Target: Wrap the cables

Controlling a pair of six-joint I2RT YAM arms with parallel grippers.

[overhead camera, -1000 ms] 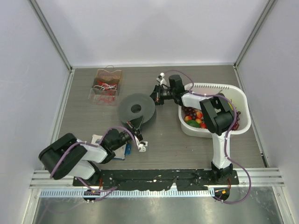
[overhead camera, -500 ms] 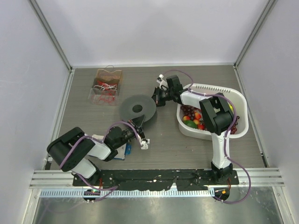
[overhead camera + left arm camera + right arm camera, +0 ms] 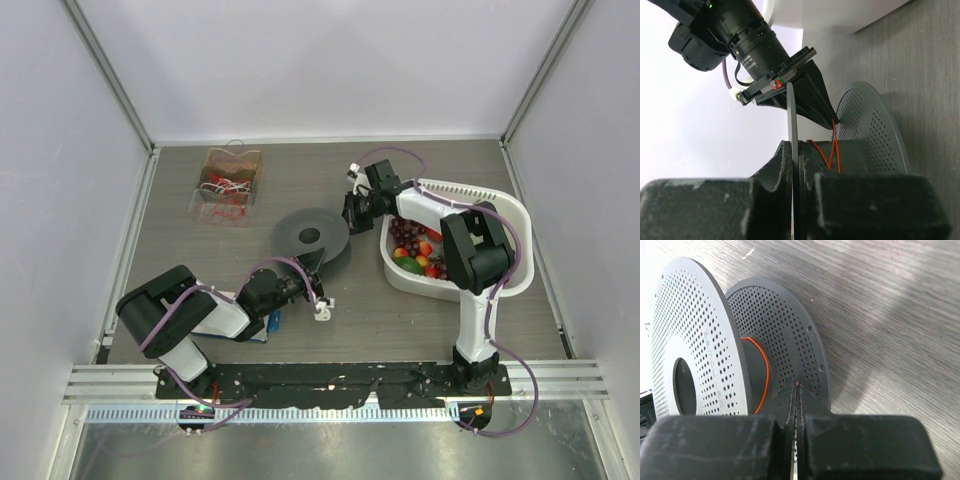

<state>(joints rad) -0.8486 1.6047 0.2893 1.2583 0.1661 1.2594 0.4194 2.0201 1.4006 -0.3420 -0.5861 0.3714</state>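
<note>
- Grey perforated spool [image 3: 290,238] sits mid-table [image 3: 400,320], tilted, between the two grippers.
- Left gripper [image 3: 794,161]: jaws closed on the thin edge of one spool flange. The flange stands upright between the dark fingers [image 3: 777,167] in the wrist view.
- Right gripper [image 3: 796,399]: jaws pinched together on a thin orange cable [image 3: 768,372]. The strand shows red in the slit between the fingertips, just beside the far flange.
- The orange cable runs from that pinch to the spool hub and curves around it between the two flanges. The left wrist view shows a couple of strands crossing on the hub.
- From above, the right gripper is at the spool's far-right edge and the left gripper at its near edge.
- Loose cables [image 3: 225,186], red with a few whitish ones, lie tangled in a clear box [image 3: 252,158] at the far left, well apart from the spool.
- White basket [image 3: 505,215] on the right holds mixed fruit [image 3: 420,250].
</note>
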